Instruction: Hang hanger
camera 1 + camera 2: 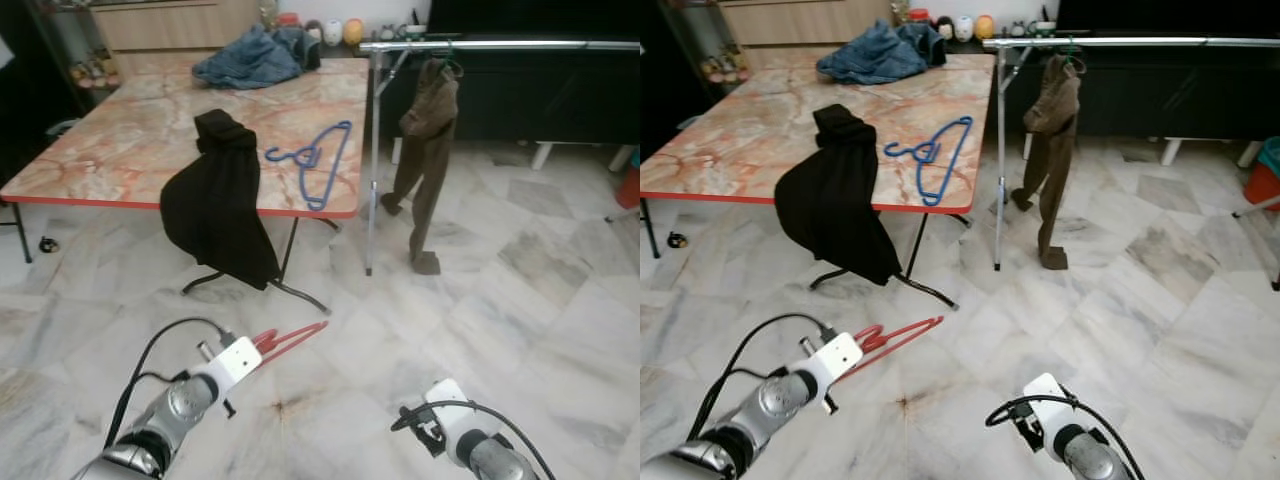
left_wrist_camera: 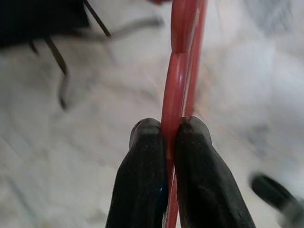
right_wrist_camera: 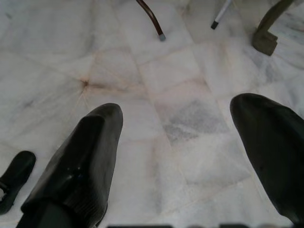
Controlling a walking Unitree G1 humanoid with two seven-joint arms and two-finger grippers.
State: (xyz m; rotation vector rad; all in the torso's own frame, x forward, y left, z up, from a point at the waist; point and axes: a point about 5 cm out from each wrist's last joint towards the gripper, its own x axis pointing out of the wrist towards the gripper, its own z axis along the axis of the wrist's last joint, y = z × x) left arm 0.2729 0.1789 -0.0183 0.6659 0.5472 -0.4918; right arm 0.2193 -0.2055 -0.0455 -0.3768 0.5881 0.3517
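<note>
Red plastic hanger [image 1: 290, 339], thin and seen nearly edge-on, pinched between the black fingers [image 2: 142, 180] of the left gripper [image 2: 171, 137]. Held low over the marble floor at near left, pointing forward and right toward the silver clothes rail [image 1: 500, 45] at far right.

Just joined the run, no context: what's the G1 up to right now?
It's standing on the marble floor, facing a table and a metal clothes rail. The left tool is shut on a red hanger, held low out in front. The right tool is open over bare floor, holding nothing. On the rail hangs a brown garment. A blue hanger lies on the table, and a black garment drapes over the table's near edge.
</note>
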